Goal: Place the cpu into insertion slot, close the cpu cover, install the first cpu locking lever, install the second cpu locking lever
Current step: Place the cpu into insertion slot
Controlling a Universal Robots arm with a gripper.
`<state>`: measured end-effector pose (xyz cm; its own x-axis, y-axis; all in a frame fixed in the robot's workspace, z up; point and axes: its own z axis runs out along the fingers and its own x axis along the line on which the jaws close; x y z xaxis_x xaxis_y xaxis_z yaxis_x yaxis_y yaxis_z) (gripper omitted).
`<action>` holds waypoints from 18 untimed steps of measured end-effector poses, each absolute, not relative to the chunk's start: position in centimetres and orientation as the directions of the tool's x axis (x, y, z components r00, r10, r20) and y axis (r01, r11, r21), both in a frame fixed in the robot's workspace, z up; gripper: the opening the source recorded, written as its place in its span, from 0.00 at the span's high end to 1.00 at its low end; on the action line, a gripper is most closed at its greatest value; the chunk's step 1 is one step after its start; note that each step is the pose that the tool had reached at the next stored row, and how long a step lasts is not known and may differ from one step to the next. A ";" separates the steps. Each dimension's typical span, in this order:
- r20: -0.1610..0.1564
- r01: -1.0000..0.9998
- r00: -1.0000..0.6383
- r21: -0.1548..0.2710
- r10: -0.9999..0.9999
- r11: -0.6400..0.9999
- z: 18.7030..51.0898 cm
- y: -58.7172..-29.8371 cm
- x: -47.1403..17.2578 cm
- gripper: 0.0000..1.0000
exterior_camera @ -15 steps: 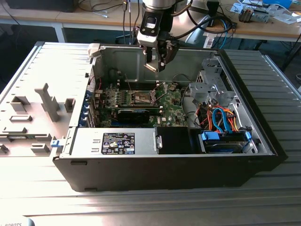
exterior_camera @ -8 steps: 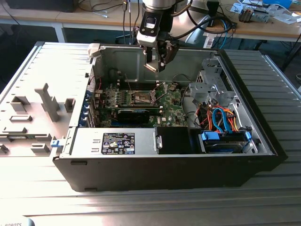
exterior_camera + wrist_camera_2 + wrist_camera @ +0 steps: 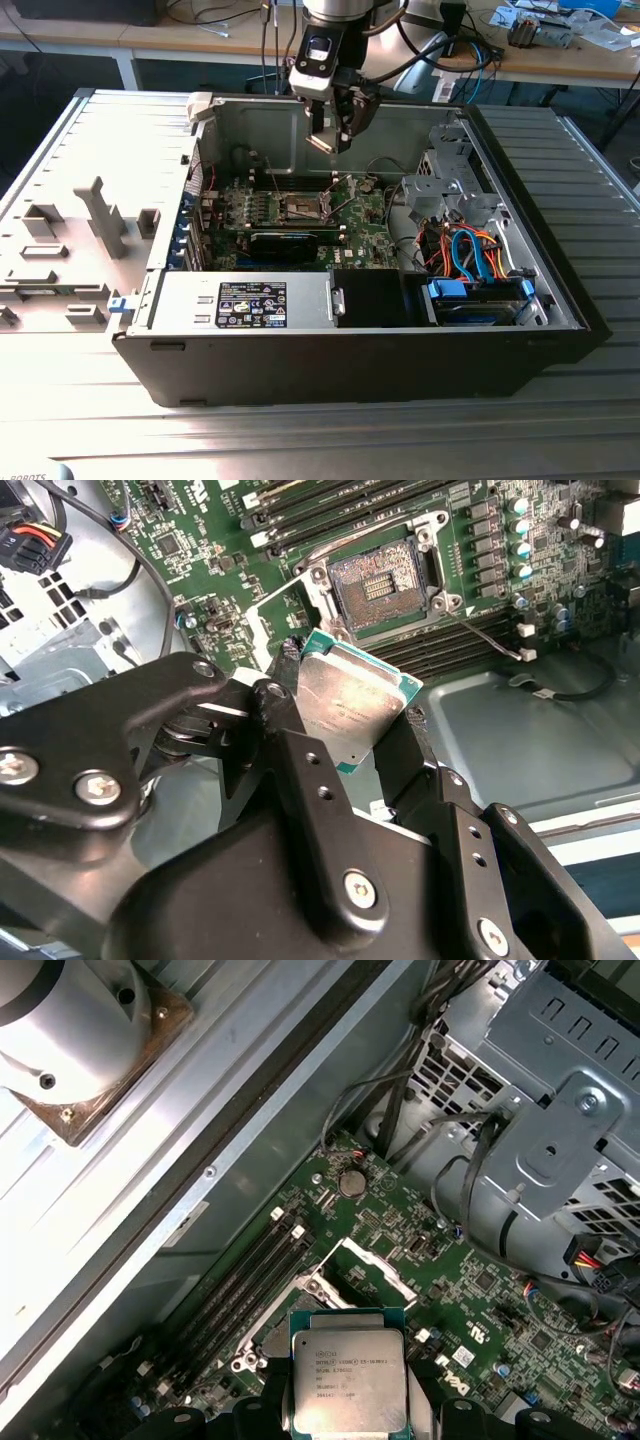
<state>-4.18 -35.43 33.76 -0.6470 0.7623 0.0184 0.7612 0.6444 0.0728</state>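
1. Silver-grey metal marks the cpu (image 3: 352,702), pinched by its edges in the closed-in fingers of the gripper (image 3: 326,142).
2. It hangs above the motherboard (image 3: 372,214), in the far part of the computer case (image 3: 350,372).
3. The insertion slot (image 3: 385,583) lies near the chip but apart from it. Its contact field is bare and the cpu cover (image 3: 362,1260) is raised.
4. Risk: if the chip comes down tilted or off-square, a corner could bend the contacts. The thin edge grip might also let it slip.
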 end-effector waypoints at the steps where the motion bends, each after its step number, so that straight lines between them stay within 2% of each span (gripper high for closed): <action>1: 0.018 0.763 -0.645 0.073 0.764 0.642 33.7 -35.4 -4.2 0.46; 18: 0.018 0.780 -0.624 0.073 0.781 0.621 33.7 -35.4 -4.2 0.46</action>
